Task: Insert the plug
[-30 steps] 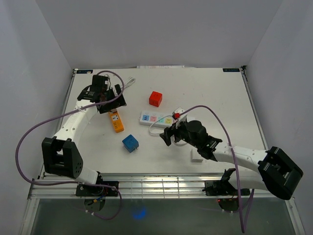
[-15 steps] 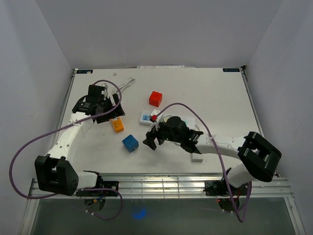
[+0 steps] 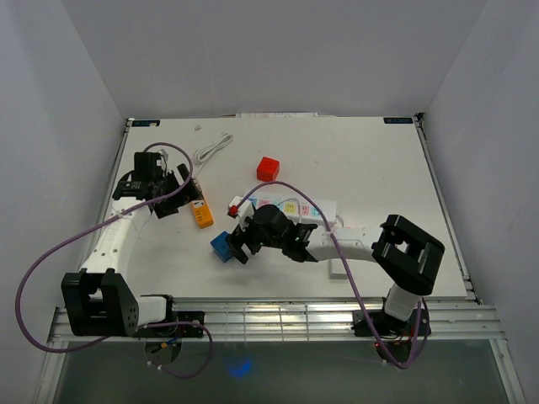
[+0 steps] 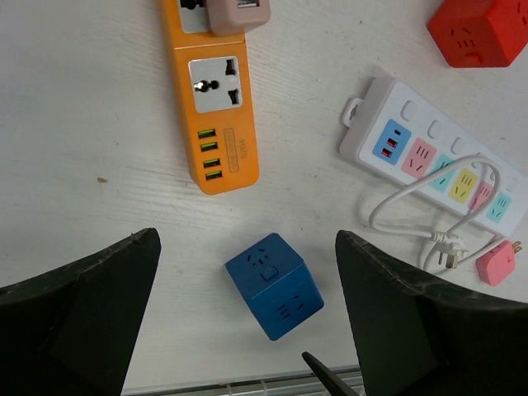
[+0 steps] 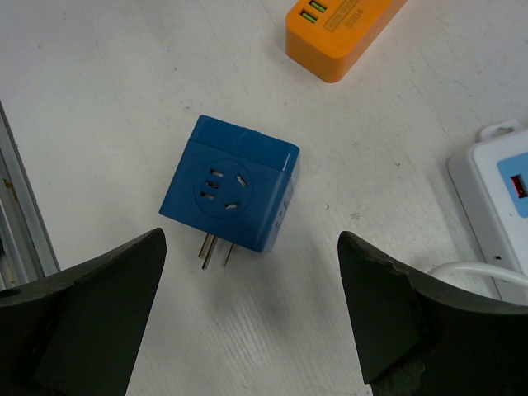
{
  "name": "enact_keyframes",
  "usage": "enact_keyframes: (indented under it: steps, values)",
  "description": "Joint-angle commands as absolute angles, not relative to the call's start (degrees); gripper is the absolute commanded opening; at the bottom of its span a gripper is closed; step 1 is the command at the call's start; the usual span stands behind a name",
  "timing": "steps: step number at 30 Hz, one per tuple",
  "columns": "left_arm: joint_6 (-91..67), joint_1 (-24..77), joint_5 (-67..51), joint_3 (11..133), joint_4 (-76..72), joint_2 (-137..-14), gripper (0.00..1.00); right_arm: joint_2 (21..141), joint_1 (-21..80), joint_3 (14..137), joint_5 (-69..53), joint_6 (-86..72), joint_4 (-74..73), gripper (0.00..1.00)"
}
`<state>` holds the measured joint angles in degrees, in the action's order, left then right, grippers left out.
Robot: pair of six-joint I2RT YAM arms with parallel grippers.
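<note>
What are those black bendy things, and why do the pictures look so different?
They are two robot arms on a white table. One picture looks down from above; the other two come from little cameras on each wrist, so the dark shapes at the edges are the arm's own fingers. The left gripper and right gripper are both open and hold nothing. On the table lie a blue cube adapter, an orange power strip, a white power strip, a red cube adapter and a small pink plug.
</note>
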<state>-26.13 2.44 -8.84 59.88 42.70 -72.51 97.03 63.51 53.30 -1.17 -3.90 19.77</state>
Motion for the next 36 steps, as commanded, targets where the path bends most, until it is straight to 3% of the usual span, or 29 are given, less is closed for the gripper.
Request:
enact_keyframes:
  steps: [1,13,17,20,25,28,36]
  values:
    - [-26.63,0.44,-13.27,58.1,40.17,-69.53,0.98,99.57,65.12,57.39,1.57,-3.16,18.99,0.89]
    - [-28.12,0.26,-14.94,57.04,40.78,-70.66,0.98,106.52,67.41,63.02,2.55,-1.58,16.17,0.91]
    - [-29.26,0.26,-17.13,57.22,41.13,-70.93,0.98,108.36,67.59,64.33,3.95,-1.85,15.03,0.98]
    - [-30.23,0.26,-19.94,57.74,42.53,-71.89,0.98,107.76,67.85,63.73,5.88,-1.15,15.55,0.77]
    - [-32.86,0.52,-22.94,58.36,43.95,-70.41,0.98,103.46,68.03,58.54,7.65,0.95,19.86,0.64]
    - [-36.98,2.01,-22.41,58.27,44.38,-69.09,0.98,100.64,68.03,56.69,8.87,2.72,20.83,0.48]
    - [-46.65,10.97,-19.96,60.64,44.3,-68.72,0.98,94.66,68.03,54.32,12.82,7.2,18.9,0.48]
